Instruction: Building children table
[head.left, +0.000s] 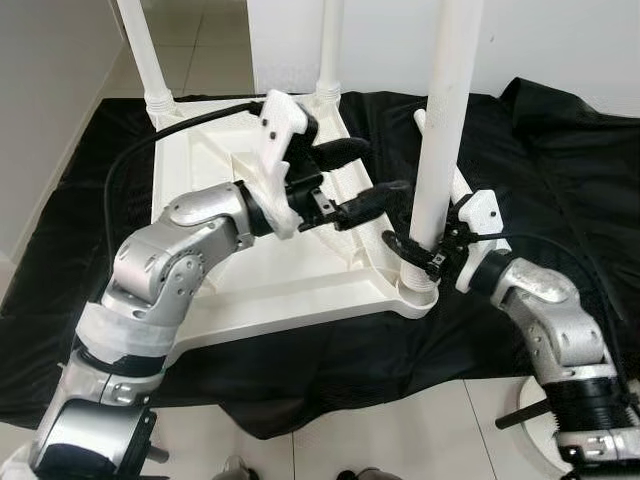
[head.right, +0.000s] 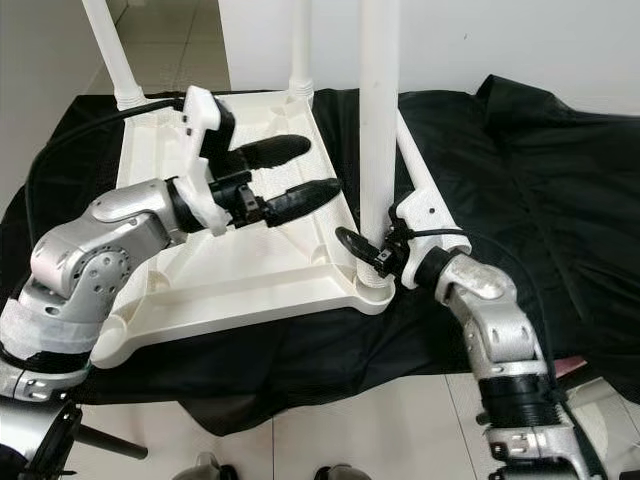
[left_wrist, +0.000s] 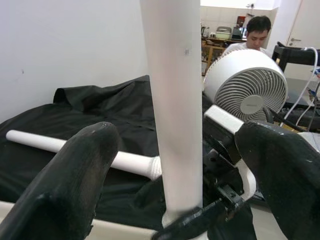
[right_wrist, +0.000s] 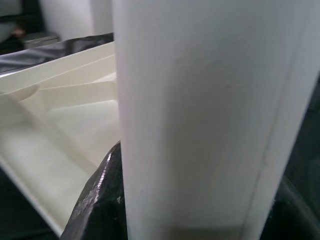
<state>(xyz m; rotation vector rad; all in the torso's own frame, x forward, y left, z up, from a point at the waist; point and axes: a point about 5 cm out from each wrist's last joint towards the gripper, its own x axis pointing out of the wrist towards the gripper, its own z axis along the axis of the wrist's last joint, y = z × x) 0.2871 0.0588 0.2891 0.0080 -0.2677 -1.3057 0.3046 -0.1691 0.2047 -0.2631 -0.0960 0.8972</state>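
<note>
Right tool is clamped low on the upright table leg, right at the near corner socket of the upturned white tabletop. Left tool hovers spread apart beside it. Best keep the leg vertical while twisting it home; a spare leg lies on the black cloth.

Black cloth spread over a work table above pale tiled floor, wrinkled at the far right. White wall behind. In the left wrist view, a white round fan past the cloth edge, person seated beyond it, cluttered shelf further back.
</note>
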